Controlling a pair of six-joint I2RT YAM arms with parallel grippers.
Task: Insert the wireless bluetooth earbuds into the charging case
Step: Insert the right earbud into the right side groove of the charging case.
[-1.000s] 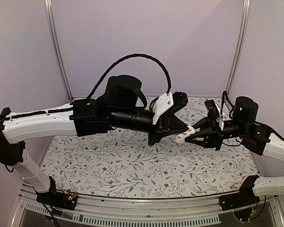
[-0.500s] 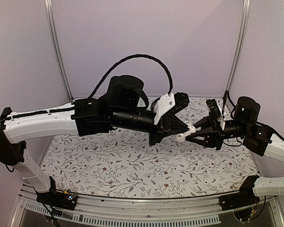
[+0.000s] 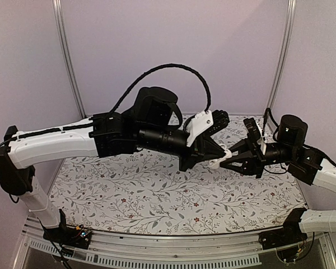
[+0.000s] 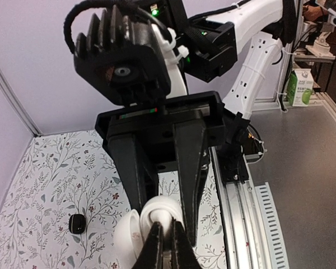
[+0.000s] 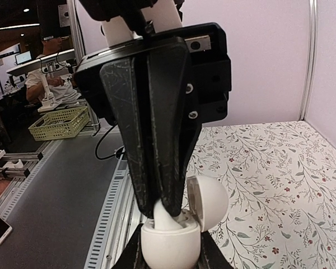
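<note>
My right gripper [image 5: 171, 255] is shut on the round white charging case [image 5: 171, 246] and holds it in the air, with the lid [image 5: 210, 204] hinged open to the right. My left gripper [image 5: 165, 204] comes in from the left, nearly level, shut on a small white earbud [image 5: 167, 216] whose lower end sits in the case's opening. In the top view the two grippers meet tip to tip at the case [image 3: 214, 163], well above the table. In the left wrist view my left gripper [image 4: 167, 235] hides the earbud. A small dark roundish piece [image 4: 77, 223] lies on the table; I cannot tell what it is.
The table has a floral mat [image 3: 145, 190]. A metal rail [image 3: 157, 255] runs along its near edge. Purple walls with upright posts [image 3: 67, 61] close the back and sides. The left arm [image 3: 151, 137] stretches across the middle, high above the mat.
The left arm has shifted a little to the right, and its fingertips have closed in on the case in the right gripper. The right arm has barely moved.
</note>
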